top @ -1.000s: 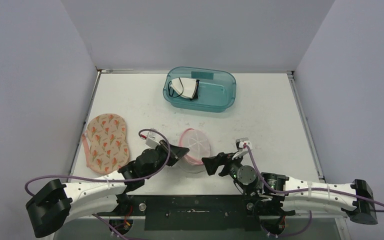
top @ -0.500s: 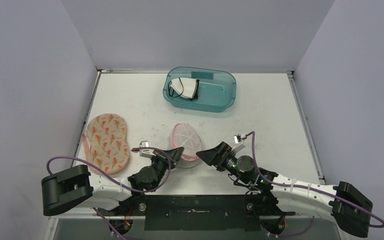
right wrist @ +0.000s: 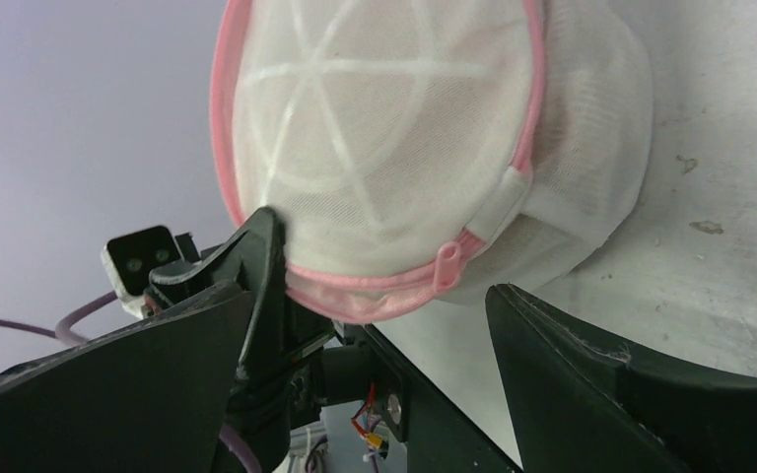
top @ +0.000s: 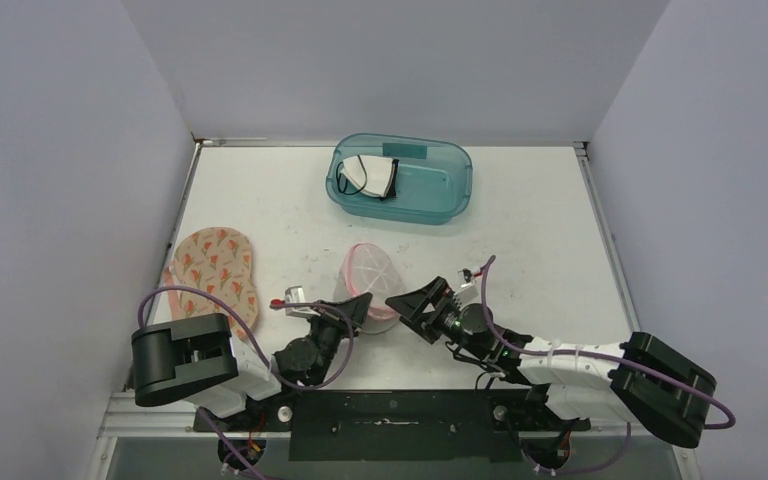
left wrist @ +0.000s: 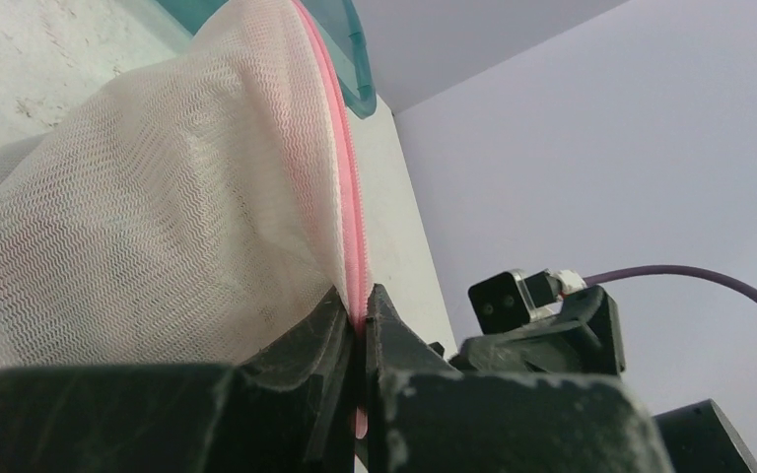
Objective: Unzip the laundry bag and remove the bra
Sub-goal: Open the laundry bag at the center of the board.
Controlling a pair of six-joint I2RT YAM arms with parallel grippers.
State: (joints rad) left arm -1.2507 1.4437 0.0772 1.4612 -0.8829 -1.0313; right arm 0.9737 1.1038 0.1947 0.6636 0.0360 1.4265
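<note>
Now the pink-trimmed white mesh laundry bag (top: 368,278) sits on the bench (top: 560,220), on the arms' side of the teal plastic tub (top: 430,190), left pincer (left wrist: 360,317) clamped on its pink edge, right pincer (right wrist: 384,258) gaping beside it.

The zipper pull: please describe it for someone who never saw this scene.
On the near half of the table stands a white mesh laundry bag with pink edging. The zipper pull is the small pink tab sticking out from it beside a white patch.
</note>
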